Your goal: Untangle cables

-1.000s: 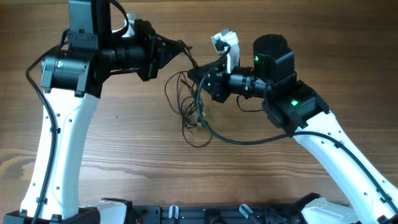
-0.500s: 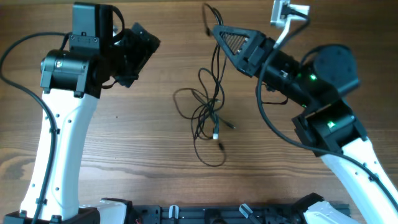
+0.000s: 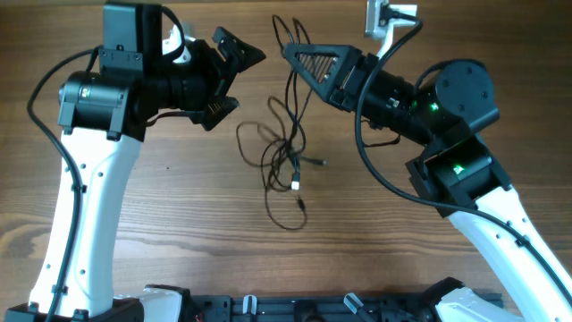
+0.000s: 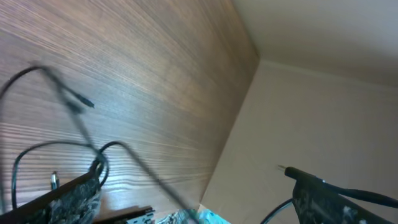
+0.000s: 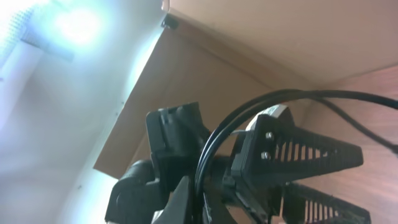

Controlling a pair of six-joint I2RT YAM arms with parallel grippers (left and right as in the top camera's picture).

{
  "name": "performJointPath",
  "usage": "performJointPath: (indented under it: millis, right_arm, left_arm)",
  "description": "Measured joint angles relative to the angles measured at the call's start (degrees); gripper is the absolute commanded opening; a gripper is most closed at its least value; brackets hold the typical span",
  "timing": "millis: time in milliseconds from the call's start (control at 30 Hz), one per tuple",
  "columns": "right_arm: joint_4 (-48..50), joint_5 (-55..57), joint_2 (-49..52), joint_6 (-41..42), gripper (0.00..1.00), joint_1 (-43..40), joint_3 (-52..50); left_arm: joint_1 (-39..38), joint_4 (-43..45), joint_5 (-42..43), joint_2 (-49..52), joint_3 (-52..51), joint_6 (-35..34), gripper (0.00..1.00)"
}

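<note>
The cables [image 3: 278,154] are a loose tangle of thin black cords hanging from my right gripper [image 3: 293,55] down onto the wooden table [image 3: 179,206], with a loop and small plug ends lying at the middle. That gripper is shut on the upper strands, and in the right wrist view the cables [image 5: 298,94] arc over and run down between the fingers of the right gripper [image 5: 205,196]. My left gripper [image 3: 246,79] stands wide open just left of the tangle and holds nothing. In the left wrist view a blurred strand of the cables [image 4: 74,106] crosses in front of the left gripper [image 4: 193,180].
A pale wall [image 4: 323,112] rises along the table's far edge. A white camera mount [image 3: 386,18] sits on the right arm. The arms' bases and a black rail [image 3: 304,309] line the near edge.
My left gripper went from shut to wide open, letting go of the strand, drew back, then swung toward the tangle. My right gripper carried the cables up toward the far edge.
</note>
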Motion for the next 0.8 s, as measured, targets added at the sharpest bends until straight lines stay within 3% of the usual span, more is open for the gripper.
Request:
performJointPath:
  millis: [433,533,700,800]
  right_arm:
    - [2.23,-0.33,2.62,-0.26,0.04,0.00,0.00]
    - [4.28,-0.33,3.52,-0.22,0.05,0.04,0.00]
    - [6.27,-0.37,3.52,0.59,0.05,0.04,-0.02]
    - [7.52,-1.38,3.52,1.92,0.04,0.04,0.00]
  left_arm:
    - [-2.58,-3.65,5.77,0.00,0.00,-2.60,0.98]
    - [-2.58,-2.32,5.68,0.00,0.00,-3.06,0.87]
    - [-2.64,-1.22,4.72,0.00,0.00,-3.61,0.85]
    - [-3.80,-0.74,2.69,0.00,0.00,-4.26,0.73]
